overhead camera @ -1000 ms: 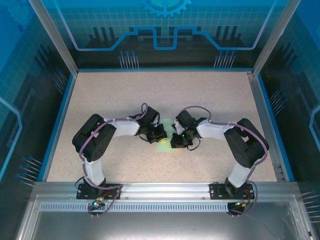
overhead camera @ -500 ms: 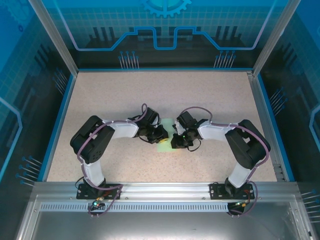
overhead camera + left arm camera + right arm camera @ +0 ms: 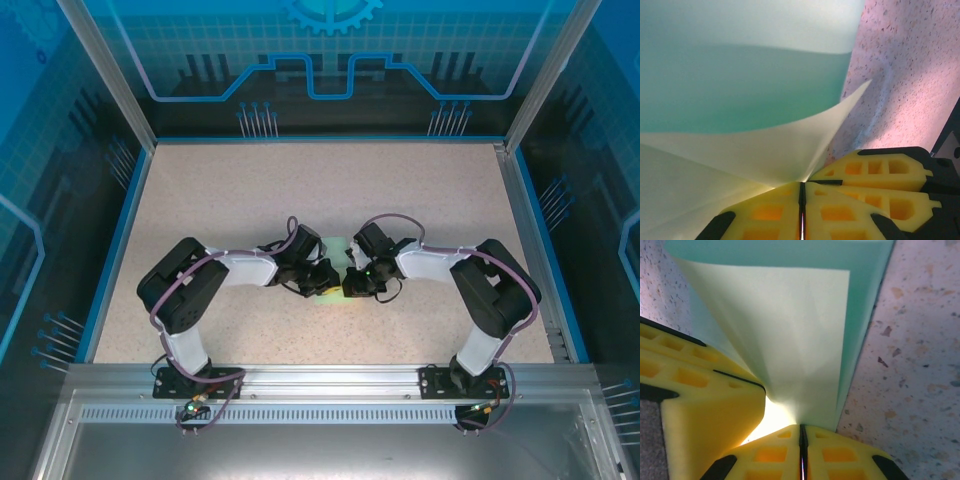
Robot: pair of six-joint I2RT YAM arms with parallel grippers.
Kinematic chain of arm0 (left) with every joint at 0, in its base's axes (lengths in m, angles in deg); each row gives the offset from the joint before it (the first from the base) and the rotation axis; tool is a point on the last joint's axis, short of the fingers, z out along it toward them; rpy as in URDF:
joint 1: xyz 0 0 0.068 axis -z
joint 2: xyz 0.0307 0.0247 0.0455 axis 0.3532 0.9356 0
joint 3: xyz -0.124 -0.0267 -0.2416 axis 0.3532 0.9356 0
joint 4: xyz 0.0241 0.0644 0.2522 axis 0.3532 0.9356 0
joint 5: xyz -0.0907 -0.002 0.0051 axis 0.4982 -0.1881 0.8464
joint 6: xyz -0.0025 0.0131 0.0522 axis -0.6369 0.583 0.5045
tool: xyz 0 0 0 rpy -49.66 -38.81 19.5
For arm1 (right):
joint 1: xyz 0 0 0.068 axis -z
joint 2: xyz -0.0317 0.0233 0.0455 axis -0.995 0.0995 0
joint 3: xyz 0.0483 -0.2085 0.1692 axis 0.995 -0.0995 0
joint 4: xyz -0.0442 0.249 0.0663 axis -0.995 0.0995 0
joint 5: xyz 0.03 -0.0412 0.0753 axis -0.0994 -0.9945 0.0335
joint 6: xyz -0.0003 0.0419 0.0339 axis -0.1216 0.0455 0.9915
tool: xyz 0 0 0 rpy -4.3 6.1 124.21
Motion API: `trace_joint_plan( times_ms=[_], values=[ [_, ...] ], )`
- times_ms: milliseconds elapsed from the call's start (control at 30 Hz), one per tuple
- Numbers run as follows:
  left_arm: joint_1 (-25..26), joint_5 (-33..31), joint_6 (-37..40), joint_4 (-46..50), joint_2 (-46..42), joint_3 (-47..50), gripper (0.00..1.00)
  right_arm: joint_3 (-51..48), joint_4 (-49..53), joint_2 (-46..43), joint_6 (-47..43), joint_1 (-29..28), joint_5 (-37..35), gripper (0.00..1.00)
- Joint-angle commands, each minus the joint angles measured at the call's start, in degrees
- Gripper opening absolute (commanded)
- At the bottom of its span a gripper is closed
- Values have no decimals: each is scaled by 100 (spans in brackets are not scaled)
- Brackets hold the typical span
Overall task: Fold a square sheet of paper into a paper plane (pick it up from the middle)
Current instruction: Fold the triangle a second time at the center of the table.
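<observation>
The square sheet of paper (image 3: 331,294), pale mint green, lies bent and partly doubled over at the table's middle, mostly hidden under both wrists. My left gripper (image 3: 325,278) is shut on it. In the left wrist view its yellow fingertips (image 3: 775,210) meet on the sheet (image 3: 740,90), which curls upward. My right gripper (image 3: 352,281) is also shut on the paper (image 3: 800,335), jaws pressed together at a fold (image 3: 801,426). The two grippers sit tip to tip; each wrist view shows the other's yellow fingers (image 3: 880,170) (image 3: 695,390). The paper plane is not made yet.
The speckled beige tabletop (image 3: 230,190) is bounded by a blue rim (image 3: 118,240) and metal frame posts (image 3: 105,70). The arm bases (image 3: 185,380) (image 3: 470,380) stand on the rail at the near edge.
My left arm has shifted right, bringing its gripper closer to the right one, and more of the green paper is covered. The right arm has barely moved.
</observation>
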Motion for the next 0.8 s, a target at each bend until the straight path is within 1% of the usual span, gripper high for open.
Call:
trace_joint_plan(
  times_ms=[0,133,333,500,767],
  values=[
    [49,-266,-46,14,106,28,10,-228,423,226,30,15,-236,10],
    [39,-576,85,170,140,-35,9,-231,502,257,-21,7,-331,10],
    [14,-714,112,172,242,-77,8,-230,599,295,-60,-19,-444,10],
    [-128,-881,254,384,147,-31,8,-232,726,311,-118,-26,-601,10],
    [-409,-954,479,582,141,-56,8,-261,922,462,-220,-35,-793,10]
  ],
)
